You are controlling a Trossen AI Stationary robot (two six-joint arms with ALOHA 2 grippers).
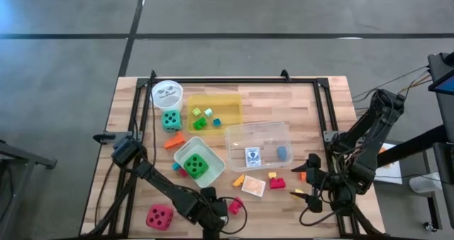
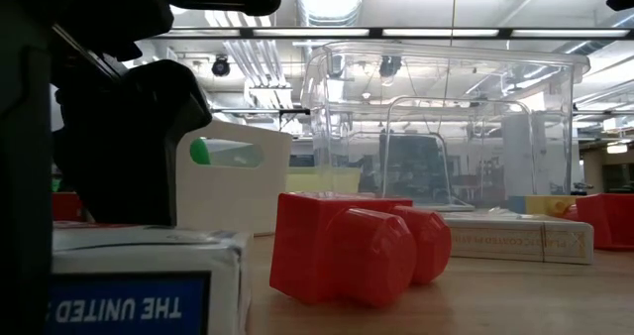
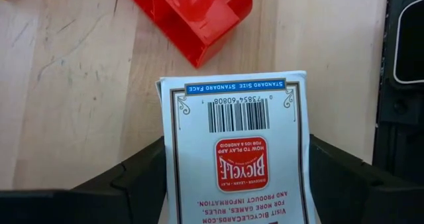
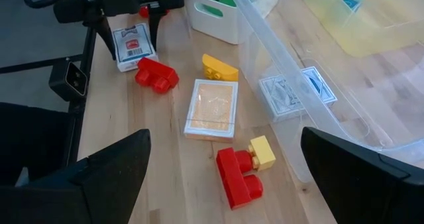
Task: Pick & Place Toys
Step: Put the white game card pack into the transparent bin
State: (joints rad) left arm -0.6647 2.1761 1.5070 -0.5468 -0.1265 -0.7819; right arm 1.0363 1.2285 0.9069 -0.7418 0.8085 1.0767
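Desk (image 1: 298, 98), near edge: red block (image 3: 192, 15) just beyond the card pack (image 3: 238, 151); white bin (image 1: 201, 162) with green die (image 1: 196, 165), clear box (image 1: 259, 144) and yellow tray (image 1: 216, 108) farther back. Left claw (image 3: 235, 177): fingers either side of the card pack lying flat, closed on it. Right claw (image 4: 225, 177): open, empty, over a second red block (image 4: 235, 177) and tan card pack (image 4: 212, 109).
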